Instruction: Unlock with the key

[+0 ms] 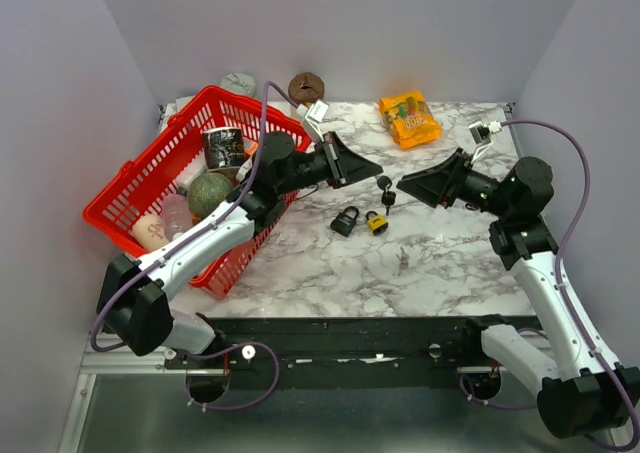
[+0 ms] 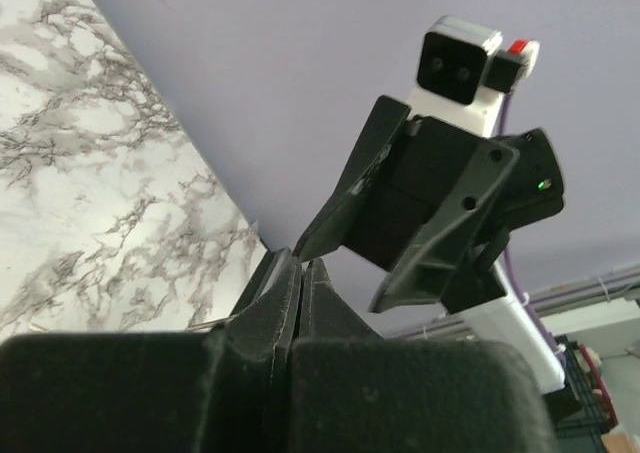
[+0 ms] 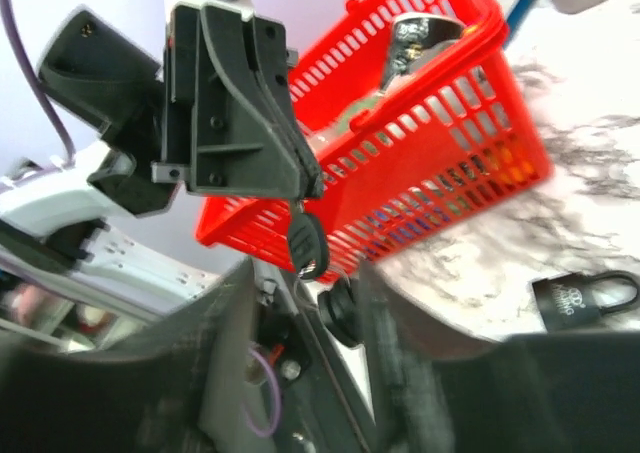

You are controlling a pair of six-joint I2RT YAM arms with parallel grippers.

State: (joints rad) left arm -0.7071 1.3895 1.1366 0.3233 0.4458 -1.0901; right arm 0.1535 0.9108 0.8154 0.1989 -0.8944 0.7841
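My left gripper (image 1: pixel 377 170) is raised above the table's middle, its jaws pressed together (image 2: pixel 302 264). In the right wrist view a black-headed key (image 3: pixel 305 243) hangs from its tips, with a second black key head (image 3: pixel 342 310) dangling below; the bunch shows in the top view (image 1: pixel 385 187). My right gripper (image 1: pixel 403 185) faces it tip to tip, open and empty, its fingers either side of the hanging key (image 3: pixel 305 273). A black padlock (image 1: pixel 345 221) and a yellow padlock (image 1: pixel 377 223) lie on the marble table below. The black padlock also shows in the right wrist view (image 3: pixel 582 298).
A red basket (image 1: pixel 120 198) with a can, a green ball and other items stands at the left, against the left arm. An orange snack bag (image 1: pixel 409 118) and a brown ring (image 1: pixel 304 86) lie at the back. A small metal piece (image 1: pixel 403 259) lies near the front.
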